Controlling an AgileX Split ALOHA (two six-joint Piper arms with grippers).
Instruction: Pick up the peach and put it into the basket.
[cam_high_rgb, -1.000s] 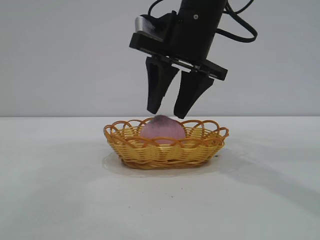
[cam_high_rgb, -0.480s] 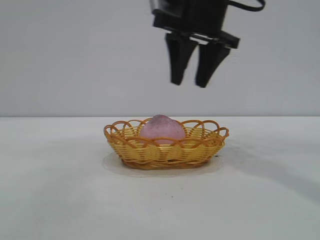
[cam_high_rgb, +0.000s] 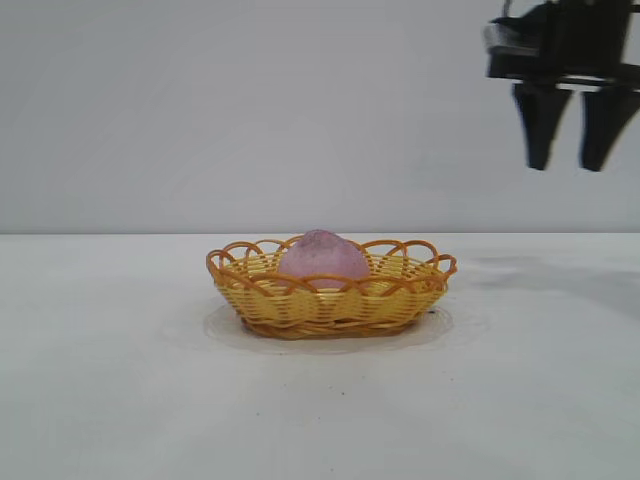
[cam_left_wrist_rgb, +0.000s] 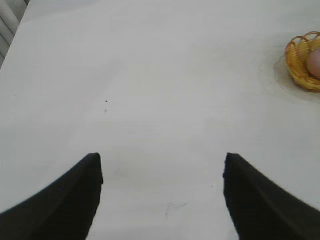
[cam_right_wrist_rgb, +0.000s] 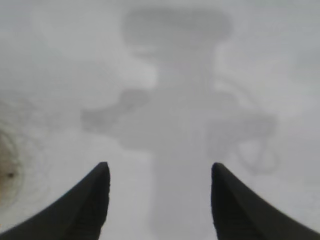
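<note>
Now dusty pink rounded peach (cam_high_rgb: 323, 256) in yellow woven basket (cam_high_rgb: 330, 299), frame centre; black right gripper (cam_high_rgb: 566, 162) spread, empty, upper right; left gripper (cam_left_wrist_rgb: 162, 172) spread.

A plain grey wall (cam_high_rgb: 200, 100) rises behind the white table (cam_high_rgb: 120, 400).

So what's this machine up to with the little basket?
A dusty pink rounded peach sits inside the shallow yellow wicker basket with an orange looped rim, on the white table. The right gripper hangs high above the table, off to the basket's right, pointing down, open and holding nothing. The left gripper hovers open over bare table, apart from the basket. The fruit looks delivered.
</note>
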